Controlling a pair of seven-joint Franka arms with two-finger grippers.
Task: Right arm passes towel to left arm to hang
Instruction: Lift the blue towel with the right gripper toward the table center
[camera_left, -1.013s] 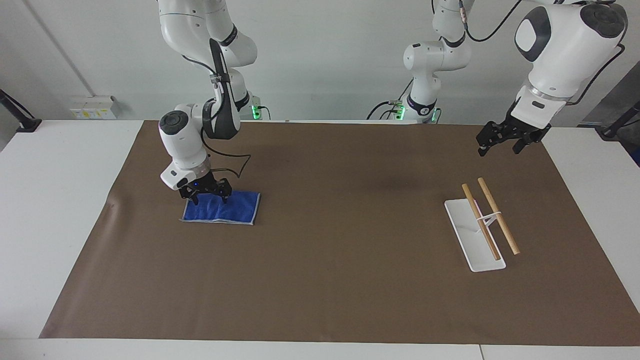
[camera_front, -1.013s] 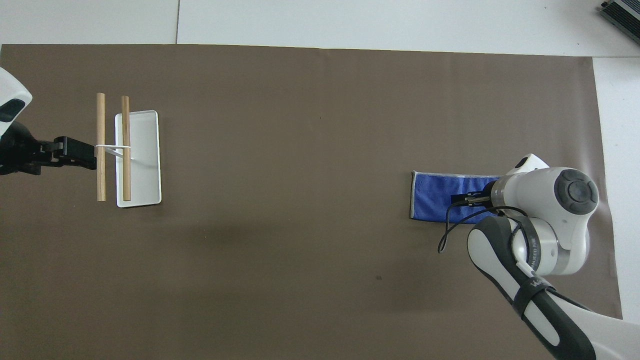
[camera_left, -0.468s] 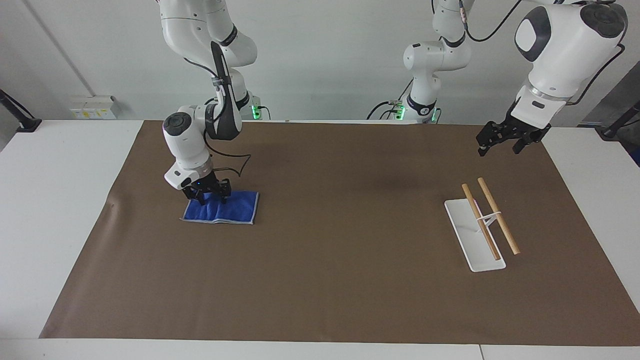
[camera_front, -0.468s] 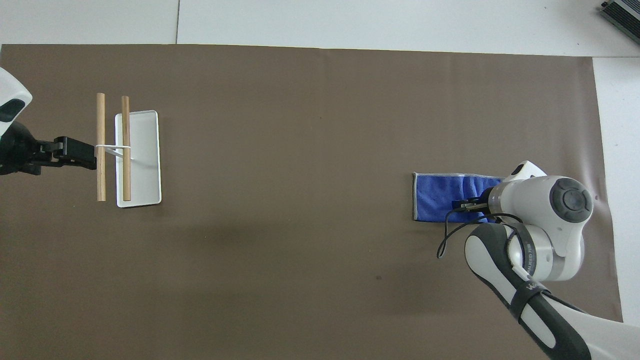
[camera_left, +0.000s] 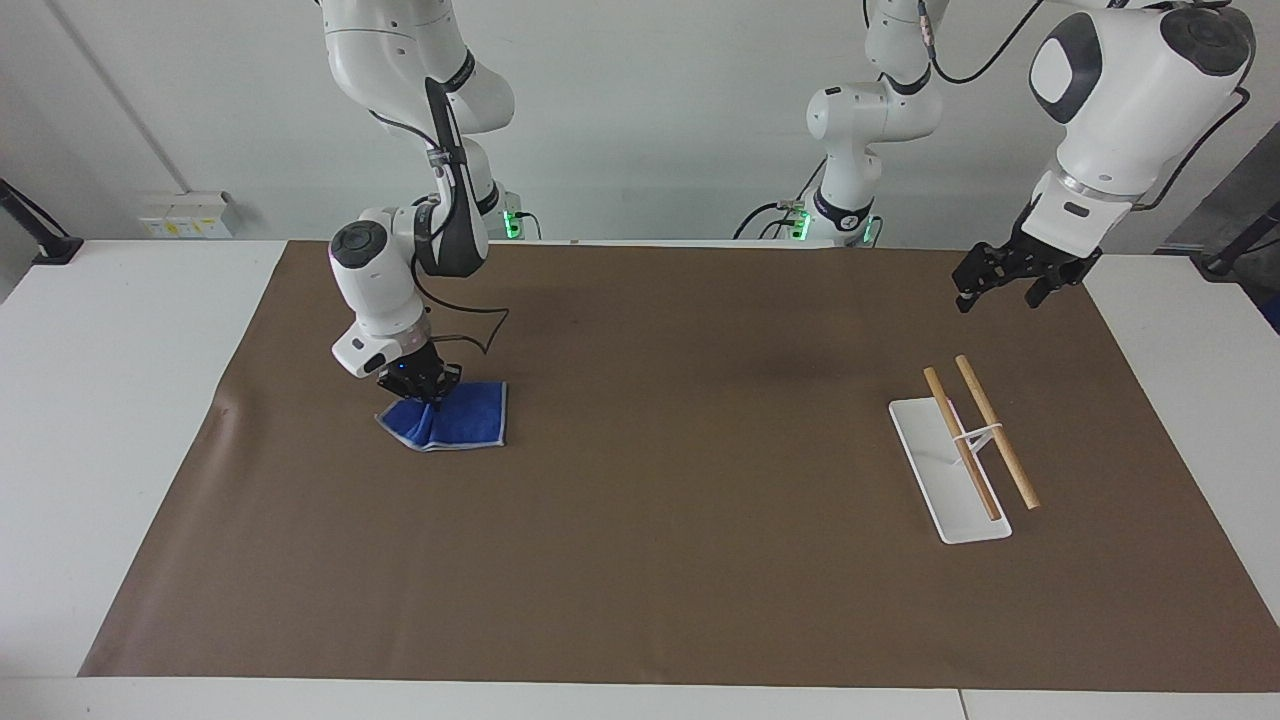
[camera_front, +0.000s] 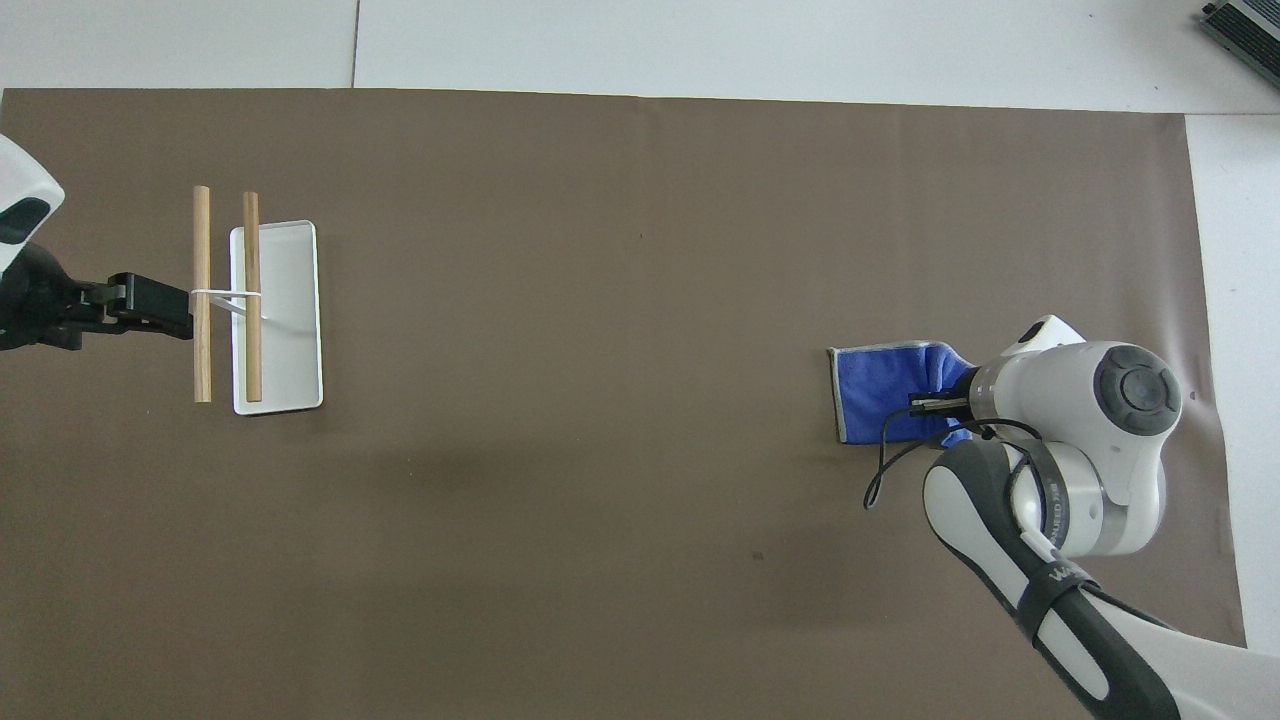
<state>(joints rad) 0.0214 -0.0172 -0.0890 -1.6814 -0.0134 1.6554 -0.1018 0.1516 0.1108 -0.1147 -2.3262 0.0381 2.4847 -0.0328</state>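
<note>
Now the right gripper (camera_left: 424, 395) has pinched its fingers together on the towel (camera_left: 462, 418), which a second ago lay flat and wide on the brown mat (camera_left: 660, 560). One end of the blue cloth is bunched up and lifted a little, while the rest lies on the mat at the right arm's end of the table. So the pick-up has started. The left gripper (camera_left: 998, 288) waits with its fingers apart, up in the air near the wooden rods (camera_left: 982, 430) on the white stand (camera_left: 935, 470).
</note>
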